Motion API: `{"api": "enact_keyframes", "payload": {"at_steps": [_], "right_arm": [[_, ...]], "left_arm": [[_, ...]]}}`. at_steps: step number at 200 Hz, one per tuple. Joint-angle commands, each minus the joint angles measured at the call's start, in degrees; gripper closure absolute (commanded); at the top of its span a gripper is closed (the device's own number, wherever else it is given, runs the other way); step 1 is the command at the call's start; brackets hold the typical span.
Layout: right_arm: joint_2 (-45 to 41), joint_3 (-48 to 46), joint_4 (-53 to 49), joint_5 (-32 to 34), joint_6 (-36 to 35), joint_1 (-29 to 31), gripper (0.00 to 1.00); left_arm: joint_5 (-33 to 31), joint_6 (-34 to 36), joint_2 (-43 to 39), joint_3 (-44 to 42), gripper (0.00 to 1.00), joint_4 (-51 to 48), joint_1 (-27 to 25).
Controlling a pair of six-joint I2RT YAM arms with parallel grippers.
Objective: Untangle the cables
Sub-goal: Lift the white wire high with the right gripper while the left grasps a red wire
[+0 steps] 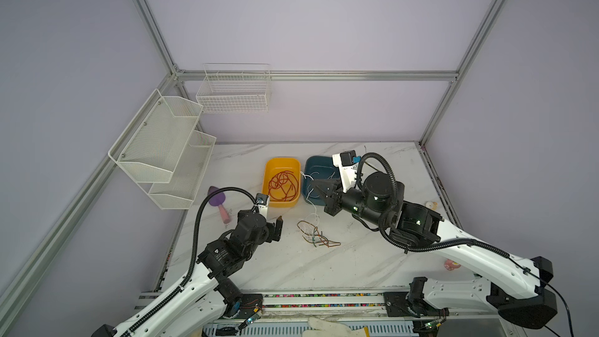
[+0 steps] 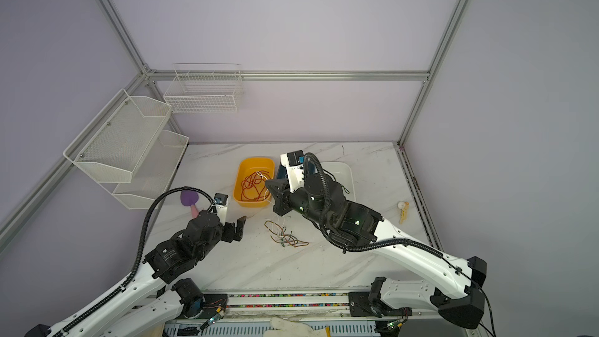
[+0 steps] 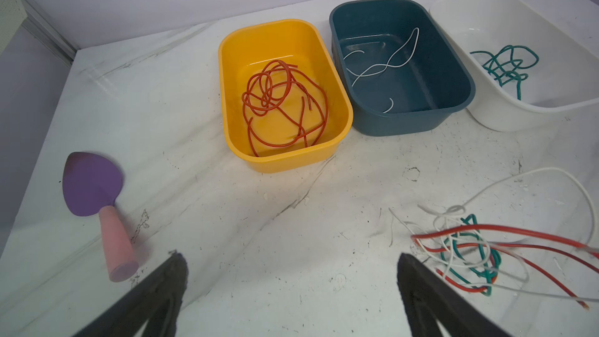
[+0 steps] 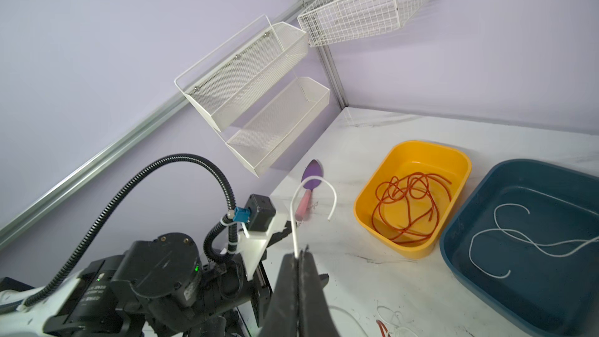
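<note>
Tabletop [image 1: 372,260] in white marble pattern carries three trays ahead of both grippers. The yellow tray [image 3: 291,162] holds coiled red cables [image 3: 285,102]. The blue tray [image 3: 405,126] holds loose white strands [image 3: 382,68], and the white tray [image 3: 518,116] holds a green cable [image 3: 505,63]. The left gripper [image 3: 291,264] hovers over bare marble, jaws spread wide with nothing between them. The right gripper [image 4: 299,254] is raised off the table, short of the yellow and blue trays. Its jaws are pressed together on a white cable [image 4: 294,222] that arcs up past the fingertips. The tangle of cables [image 1: 317,235], red, white and green, lies on the table between the two grippers.
</note>
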Motion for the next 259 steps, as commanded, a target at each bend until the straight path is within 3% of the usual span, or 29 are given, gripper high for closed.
{"api": "enact_keyframes", "payload": {"at_steps": [1, 59, 97, 128, 203, 259], "right_arm": [[1.78, 4.58, -2.51, 0.37, -2.51, 0.34, 1.0], [4.54, 13.71, -3.33, -0.85, -4.07, 0.34, 1.0], [6.77, 17.45, -3.43, -2.31, -4.34, 0.34, 1.0], [7.25, 19.7, -3.26, -2.45, -4.5, 0.32, 1.0], [9.31, 30.99, -4.6, -2.81, -5.43, 0.28, 1.0], [11.86, 36.72, -5.93, -3.26, -5.1, 0.33, 1.0]], "left_arm": [[1.55, 0.11, -1.31, 0.38, 0.0, 0.98, 0.22], [8.05, -0.16, -2.78, 0.71, 0.0, 1.08, 0.22], [21.6, 0.05, -3.92, 1.68, 0.0, 1.17, 0.14], [27.18, -0.54, -3.39, 2.61, 0.0, 0.91, 0.04], [32.67, -1.68, 3.42, 5.04, 0.0, -0.33, -0.13], [37.52, -9.73, 6.12, 5.96, 0.0, 2.89, -1.42]]}}
